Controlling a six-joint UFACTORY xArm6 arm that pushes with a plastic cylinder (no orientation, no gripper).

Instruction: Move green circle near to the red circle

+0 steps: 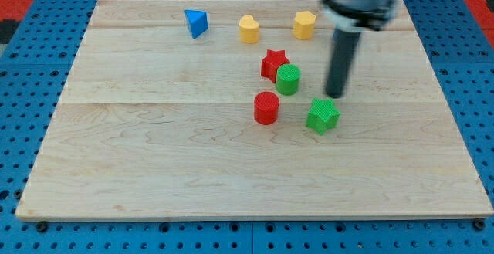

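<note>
**Inspector:** Starting from the view's left, the first item on the wooden board [154, 161] is a blue triangle [196, 22], alone near the top edge and well apart from the rest.

**Clerk:** Next along?

**Inspector:** A yellow heart-like block [248, 28], also near the top. Below it and lower on the board stands the red circle [266, 107], upright. Just up and to the right of that is a red star [273, 63], and the green circle [289, 79] sits against the star's right side, apparently touching it. The green circle is near the red circle, up and to its right, with a small gap of bare wood between them.

**Clerk:** Further right?

**Inspector:** A yellow hexagon-like block [305, 24] near the top edge. Then a green star [323, 115], to the right of the red circle. My tip [335, 95] stands just above the green star, to the right of the green circle and apart from it; whether it touches the star, I cannot tell.

**Clerk:** Jaw state?

**Inspector:** No jaws on this rig, only a straight dark rod, so nothing is spread or pinched.

**Clerk:** Any labels or writing?

**Inspector:** None legible. A blue perforated surface [23, 69] surrounds the board.
</note>
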